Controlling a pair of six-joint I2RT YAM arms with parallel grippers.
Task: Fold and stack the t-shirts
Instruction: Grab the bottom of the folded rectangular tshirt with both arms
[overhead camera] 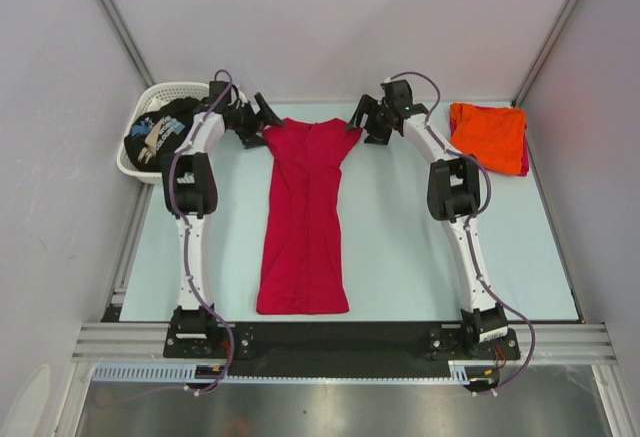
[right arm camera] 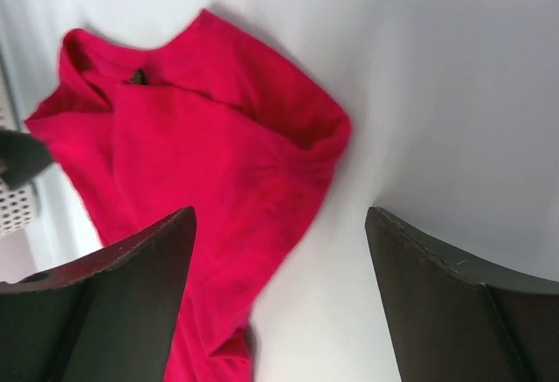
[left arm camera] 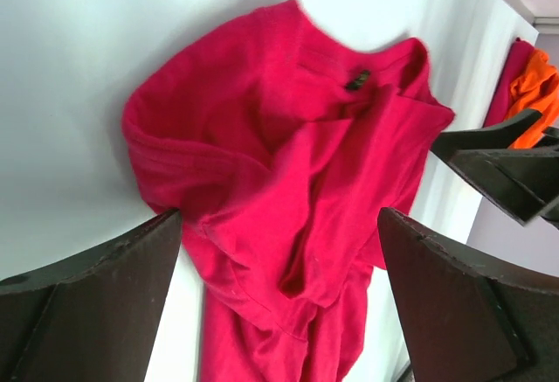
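Observation:
The crimson-red t-shirt (overhead camera: 305, 217) lies in a long narrow strip down the middle of the table, sleeves folded in, collar at the far end. My left gripper (overhead camera: 265, 117) hovers open at its far left shoulder, and the left wrist view shows bunched red cloth (left arm camera: 288, 163) below the spread jaws (left arm camera: 279, 260). My right gripper (overhead camera: 365, 122) hovers open at the far right shoulder, over the shirt's edge (right arm camera: 192, 155) and bare table (right arm camera: 279, 260). The orange t-shirt (overhead camera: 488, 135) lies folded at the back right. The black printed t-shirt (overhead camera: 160, 132) is in the basket.
A white lattice basket (overhead camera: 180, 88) stands at the table's back left corner. Something red shows under the orange t-shirt's right edge (overhead camera: 524, 157). Grey walls and frame posts close in the back and sides.

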